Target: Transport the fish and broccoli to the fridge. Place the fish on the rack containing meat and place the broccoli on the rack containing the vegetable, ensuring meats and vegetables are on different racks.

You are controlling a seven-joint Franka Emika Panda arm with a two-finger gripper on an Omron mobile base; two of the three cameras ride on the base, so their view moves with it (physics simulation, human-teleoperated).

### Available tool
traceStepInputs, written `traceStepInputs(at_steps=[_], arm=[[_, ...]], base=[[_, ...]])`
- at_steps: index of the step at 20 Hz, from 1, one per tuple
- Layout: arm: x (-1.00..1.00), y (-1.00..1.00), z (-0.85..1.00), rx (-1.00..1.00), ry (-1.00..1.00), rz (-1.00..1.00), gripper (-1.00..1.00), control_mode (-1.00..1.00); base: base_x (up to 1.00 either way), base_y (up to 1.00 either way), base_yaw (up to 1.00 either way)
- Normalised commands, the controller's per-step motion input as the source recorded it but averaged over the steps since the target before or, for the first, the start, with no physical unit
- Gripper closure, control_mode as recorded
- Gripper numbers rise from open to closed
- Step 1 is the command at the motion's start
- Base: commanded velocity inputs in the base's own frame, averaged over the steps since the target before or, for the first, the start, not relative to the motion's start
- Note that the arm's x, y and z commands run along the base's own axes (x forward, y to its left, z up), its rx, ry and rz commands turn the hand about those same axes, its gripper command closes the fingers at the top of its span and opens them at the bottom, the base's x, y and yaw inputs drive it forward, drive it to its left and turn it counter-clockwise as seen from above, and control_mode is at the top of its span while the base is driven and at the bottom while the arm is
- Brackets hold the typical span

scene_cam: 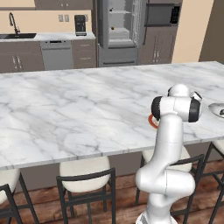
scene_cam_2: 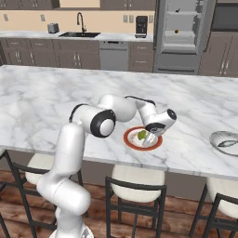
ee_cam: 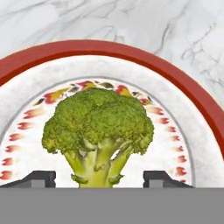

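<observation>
I had the gripper lowered over the red-rimmed plate on the marble island counter, near its front edge. The broccoli lay on the plate's white centre. In the hand view its stalk pointed toward the camera and sat between the two dark fingertips, one to each side, with a visible gap between each tip and the stalk. The jaws therefore stood partly apart and straddled the floret without gripping it; I judged a grasp to be in preparation, not complete.

The stalk was centred between the tips so that a closing motion would meet it evenly from both sides, not push the floret across the plate. The wrist was pitched down toward the plate for the same reason.

The fridge stood against the far wall beyond the counter, well apart from the plate, with its door open and pale shelves exposed. A small orange-brown ball, the vegetable, rested on one middle shelf. A grey dish lay on the counter to the right of the plate; its contents were too small to identify.
</observation>
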Motion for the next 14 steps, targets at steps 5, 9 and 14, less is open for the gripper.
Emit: traceStepInputs(at_steps=[5, 9, 14], arm=[[0.00, 0.00, -0.46, 0.00, 0.00, 0.00, 1.00, -1.00], [-0.44, 0.04, 0.16, 0.00, 0.00, -0.10, 1.00, -1.00], [-0.93, 0.21, 0.17, -0.04, -0.06, -0.13, 1.00, -1.00]], base=[[0.00, 0.00, 0.00], [0.00, 0.00, 0.00], [0.00, 0.00, 0.00]])
